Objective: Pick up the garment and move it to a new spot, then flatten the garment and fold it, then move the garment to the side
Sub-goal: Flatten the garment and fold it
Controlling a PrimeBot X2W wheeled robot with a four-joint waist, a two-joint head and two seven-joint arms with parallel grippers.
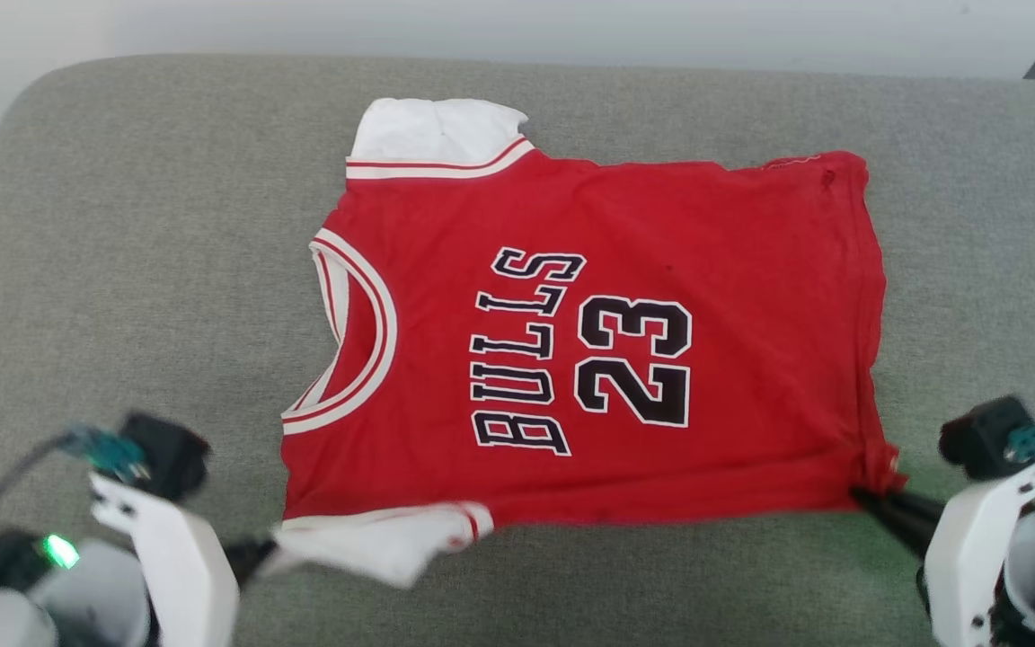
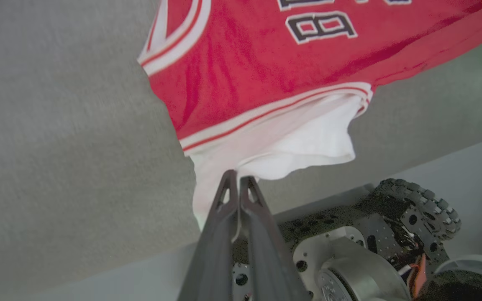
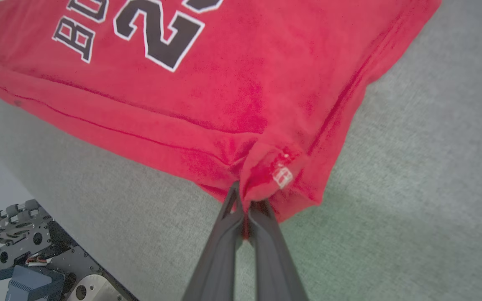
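Garment (image 1: 751, 270) flat on grey cushion (image 1: 122, 270); left pincer (image 2: 237, 177) pinches white sleeve (image 2: 308, 138), right pincer (image 3: 243, 196) pinches hem corner (image 3: 274, 175).

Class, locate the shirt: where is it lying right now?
Head view: the shirt lies spread on the grey cushion, centre, collar leftward; left fingers pinch its near white sleeve, right fingers its near hem corner.

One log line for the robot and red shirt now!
left gripper: shut on garment sleeve | right gripper: shut on hem corner | garment: spread on cushion
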